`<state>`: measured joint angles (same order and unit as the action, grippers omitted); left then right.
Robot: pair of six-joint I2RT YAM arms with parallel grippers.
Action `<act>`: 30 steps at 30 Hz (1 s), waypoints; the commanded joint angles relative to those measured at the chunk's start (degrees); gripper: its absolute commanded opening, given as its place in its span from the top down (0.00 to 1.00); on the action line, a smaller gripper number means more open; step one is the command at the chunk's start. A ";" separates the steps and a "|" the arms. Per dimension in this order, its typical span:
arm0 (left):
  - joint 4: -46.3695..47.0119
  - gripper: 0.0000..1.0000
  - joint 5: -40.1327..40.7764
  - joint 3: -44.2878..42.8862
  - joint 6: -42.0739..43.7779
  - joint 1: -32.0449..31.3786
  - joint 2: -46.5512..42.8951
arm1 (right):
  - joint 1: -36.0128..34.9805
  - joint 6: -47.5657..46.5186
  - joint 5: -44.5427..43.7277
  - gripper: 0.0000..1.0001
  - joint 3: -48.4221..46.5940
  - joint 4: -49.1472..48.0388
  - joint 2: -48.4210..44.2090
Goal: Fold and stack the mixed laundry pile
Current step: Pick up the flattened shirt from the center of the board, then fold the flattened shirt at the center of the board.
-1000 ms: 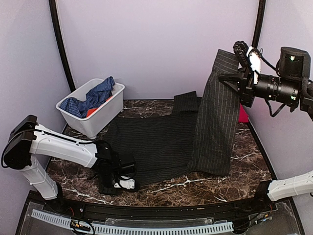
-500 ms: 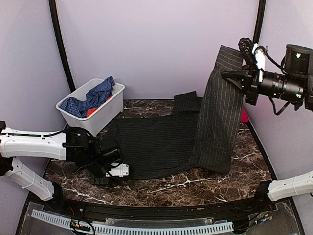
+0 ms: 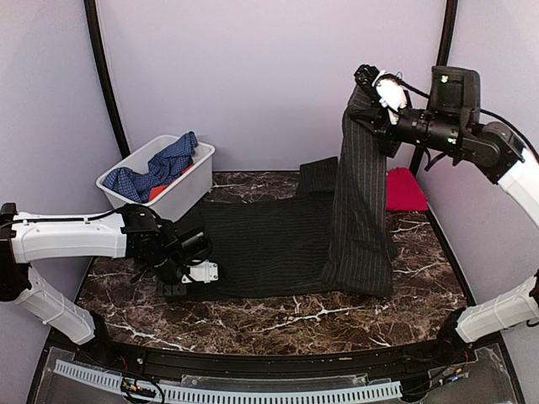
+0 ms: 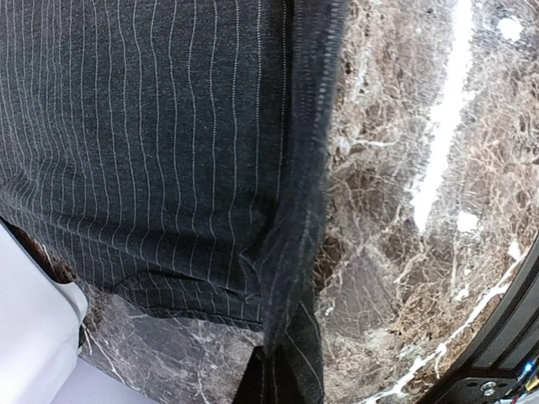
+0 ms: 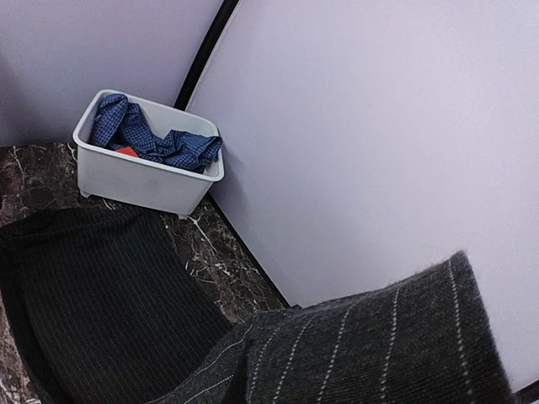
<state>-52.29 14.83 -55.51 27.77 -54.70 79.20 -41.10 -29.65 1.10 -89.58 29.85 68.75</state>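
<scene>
The right gripper (image 3: 370, 97) is high above the marble table (image 3: 337, 316), with its jaws closed on an edge of the dark pinstriped shirt (image 3: 269, 244). The cloth hangs down from them and the rest lies on the table, except the near left edge, which the left gripper lifts a little. The left gripper (image 3: 202, 271) is low at the shirt's near left hem; its jaws are shut on the cloth. Beyond these jaws stands the white bin (image 3: 181, 202), holding the blue checked garment (image 3: 156, 167).

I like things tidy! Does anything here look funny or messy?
Yes. The pinstriped shirt lies flat except its near left edge, which the left pincer lifts a little, and its right side, which the right pincer holds high, so it hangs like a curtain. In the white bin, the blue checked garment pokes above the rim, unfolded.
</scene>
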 commanded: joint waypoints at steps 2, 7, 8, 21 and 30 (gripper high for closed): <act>3.21 1.00 1.89 -2.05 4.58 2.94 3.06 | 6.46 -1.21 7.58 1.00 -2.20 -8.47 7.53; 4.99 1.00 2.39 -2.54 6.81 5.25 5.51 | 11.44 -0.98 13.87 1.00 -6.94 -10.07 14.87; 5.44 1.00 2.66 -2.64 7.09 5.71 5.78 | 12.08 -1.12 14.93 1.00 -8.46 -10.39 16.74; 10.69 0.99 8.25 -3.42 6.63 9.70 15.93 | 13.89 -1.28 24.12 1.00 -23.30 -10.58 36.47; 14.87 0.96 10.96 -3.04 5.86 11.24 20.98 | 13.86 -1.78 22.65 1.00 -22.80 -10.69 40.36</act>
<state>-39.20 23.62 -58.08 34.00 -44.14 99.70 -27.35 -31.05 23.66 -111.28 21.04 109.14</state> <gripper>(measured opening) 0.029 0.008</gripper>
